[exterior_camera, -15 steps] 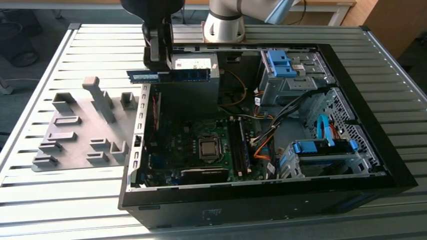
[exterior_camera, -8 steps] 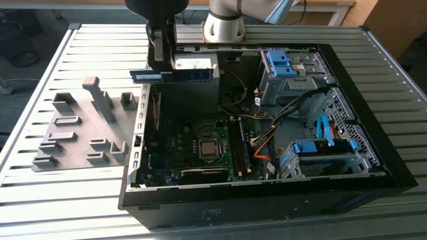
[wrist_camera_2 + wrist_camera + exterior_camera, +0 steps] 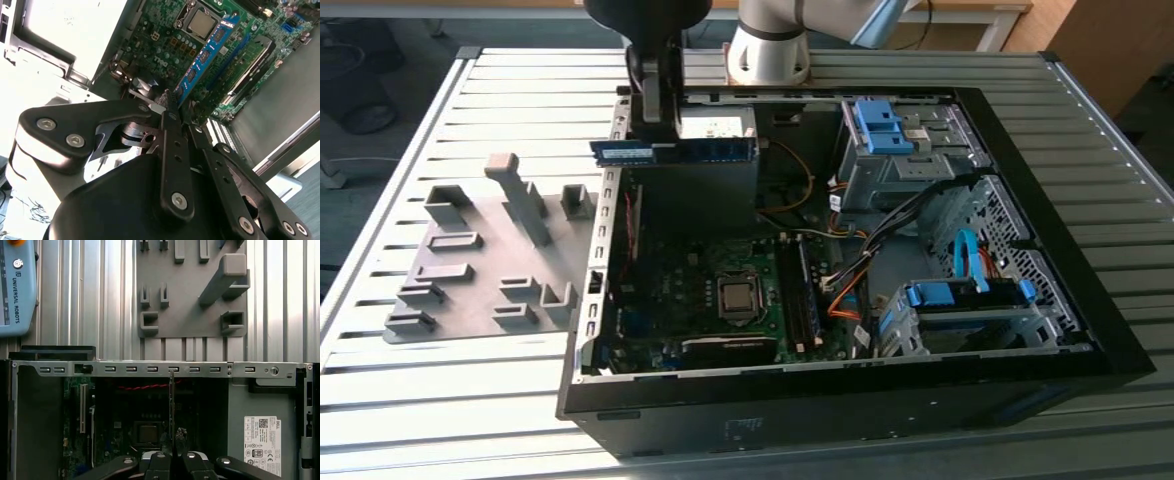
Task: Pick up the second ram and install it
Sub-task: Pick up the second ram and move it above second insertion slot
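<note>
Holds the second ram (image 3: 674, 150), pinched near its middle in the jaws, above the computer case (image 3: 854, 415), toward the edge of the surface (image 3: 520, 100) by the arm's base (image 3: 767, 55). Judged light, stiff, fragile; best taken by board edges.

In the exterior view the arm (image 3: 767, 45) rises at twelve o'clock, and its black gripper (image 3: 654, 135) hangs pointing straight down at eleven o'clock. Its fingers (image 3: 170, 125) are pinched together on the second ram (image 3: 678, 150).

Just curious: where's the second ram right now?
The gripper holds the second ram above the open computer case, toward the exterior view's left.
</note>
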Motion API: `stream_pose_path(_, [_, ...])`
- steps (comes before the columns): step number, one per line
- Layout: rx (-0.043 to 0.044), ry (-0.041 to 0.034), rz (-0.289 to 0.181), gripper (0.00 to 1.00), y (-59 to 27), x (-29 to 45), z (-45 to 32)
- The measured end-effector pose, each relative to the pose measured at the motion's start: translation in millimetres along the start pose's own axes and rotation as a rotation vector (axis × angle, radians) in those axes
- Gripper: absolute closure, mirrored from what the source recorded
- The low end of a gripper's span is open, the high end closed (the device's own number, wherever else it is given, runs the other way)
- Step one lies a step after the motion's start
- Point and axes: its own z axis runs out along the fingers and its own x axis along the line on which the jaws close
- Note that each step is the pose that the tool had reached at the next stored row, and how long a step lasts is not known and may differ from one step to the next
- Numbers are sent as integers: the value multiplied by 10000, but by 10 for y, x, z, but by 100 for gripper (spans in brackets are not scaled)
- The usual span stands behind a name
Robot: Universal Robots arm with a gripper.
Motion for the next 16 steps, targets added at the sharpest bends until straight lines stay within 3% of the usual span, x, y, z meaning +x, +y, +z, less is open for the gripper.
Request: stream_pose_path(16, [0, 0, 0, 86, -352, -4, 1])
